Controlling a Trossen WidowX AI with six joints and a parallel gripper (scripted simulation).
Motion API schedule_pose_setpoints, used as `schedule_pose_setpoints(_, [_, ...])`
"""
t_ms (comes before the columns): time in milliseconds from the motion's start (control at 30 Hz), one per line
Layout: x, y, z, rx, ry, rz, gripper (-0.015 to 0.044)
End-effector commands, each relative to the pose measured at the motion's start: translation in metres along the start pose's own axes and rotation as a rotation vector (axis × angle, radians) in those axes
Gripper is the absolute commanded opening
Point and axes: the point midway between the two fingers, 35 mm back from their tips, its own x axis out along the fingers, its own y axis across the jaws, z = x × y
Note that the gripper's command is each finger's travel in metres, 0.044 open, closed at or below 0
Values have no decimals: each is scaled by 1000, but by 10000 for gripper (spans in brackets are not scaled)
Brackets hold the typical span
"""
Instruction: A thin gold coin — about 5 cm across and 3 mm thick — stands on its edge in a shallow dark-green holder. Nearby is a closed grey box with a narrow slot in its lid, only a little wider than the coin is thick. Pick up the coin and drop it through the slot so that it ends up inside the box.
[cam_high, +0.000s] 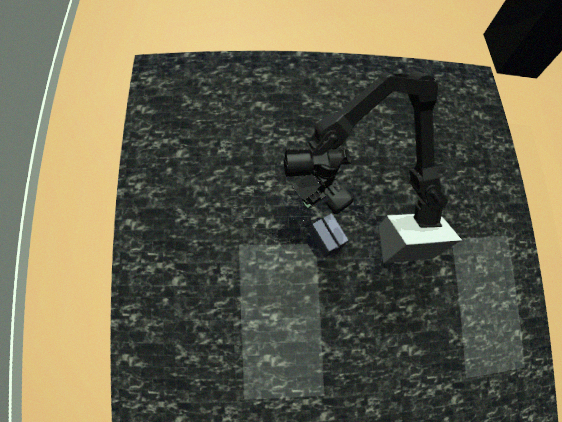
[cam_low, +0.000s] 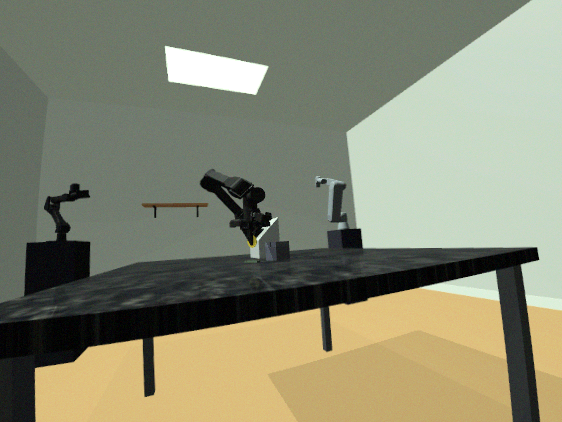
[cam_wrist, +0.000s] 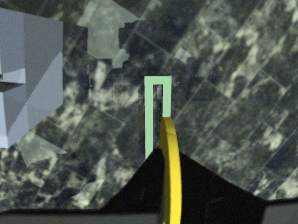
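Your jaws are clamped on the coin (cam_wrist: 170, 165), edge-on above its empty holder (cam_wrist: 158, 112), so swing left to the grey box (cam_wrist: 27, 75) and line it up with the slot.

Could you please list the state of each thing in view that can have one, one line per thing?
gripper: shut on the gold coin.
gold coin: held on edge between the fingers, lifted out of the holder.
green holder: on the table, its groove vacant.
grey box: closed, slot in lid unfilled, coin not yet inside.
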Motion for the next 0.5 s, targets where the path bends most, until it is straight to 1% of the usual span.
schedule_pose_setpoints(0, [-12, -1, 0, 8, -5, -3, 0])
schedule_pose_setpoints(300, [-35, -1, -4, 8, -3, -6, 0])
schedule_pose_setpoints(467, [-37, 0, -4, -44, -3, -7, 0])
